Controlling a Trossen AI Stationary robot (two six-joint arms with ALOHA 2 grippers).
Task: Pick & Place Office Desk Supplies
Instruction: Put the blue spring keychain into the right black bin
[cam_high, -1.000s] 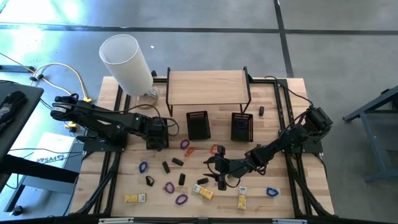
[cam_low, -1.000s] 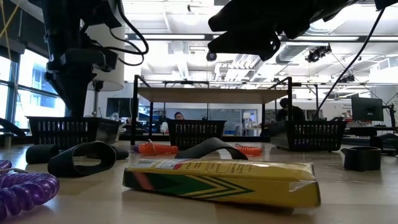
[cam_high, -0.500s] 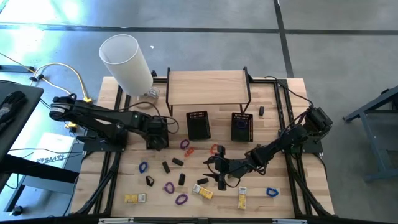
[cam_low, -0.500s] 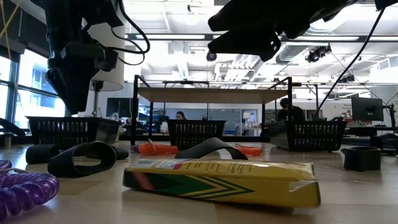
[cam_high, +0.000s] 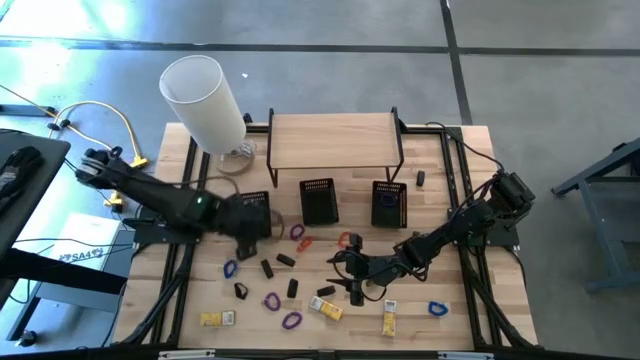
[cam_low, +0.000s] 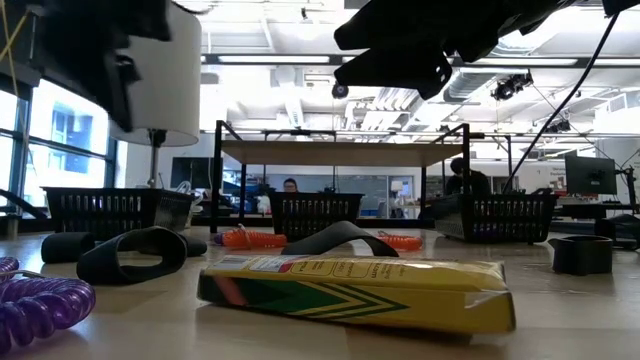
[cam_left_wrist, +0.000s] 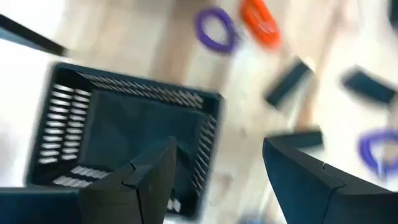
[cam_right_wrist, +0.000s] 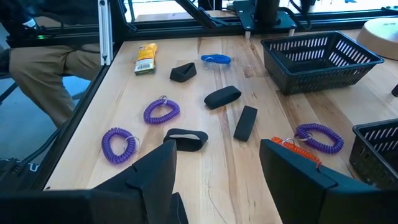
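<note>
Office desk supplies lie scattered on the wooden table: black clips (cam_high: 285, 261), purple coil loops (cam_high: 272, 301), two orange loops (cam_high: 345, 240), two blue loops (cam_high: 437, 309) and yellow blocks (cam_high: 327, 307). My left gripper (cam_high: 250, 222) hangs open and holds nothing. It is above the near side of the left black basket (cam_left_wrist: 124, 124), fingers slanting down. My right gripper (cam_high: 352, 272) hovers open over the table's middle, also with nothing between its fingers (cam_right_wrist: 216, 149). A black clip (cam_right_wrist: 185, 138) lies on the table just ahead of it.
Two more black baskets (cam_high: 318, 200) (cam_high: 388, 203) stand in front of a wooden shelf (cam_high: 335, 140) at the back. A tall white cylinder (cam_high: 203, 100) stands at the back left. A person's leg (cam_right_wrist: 43, 68) shows beside the table in the right wrist view.
My left gripper has risen away from the left basket, swung a little toward the table's near edge and rolled at the wrist. In the low view it has gone up. My right gripper and the items on the table have kept still.
</note>
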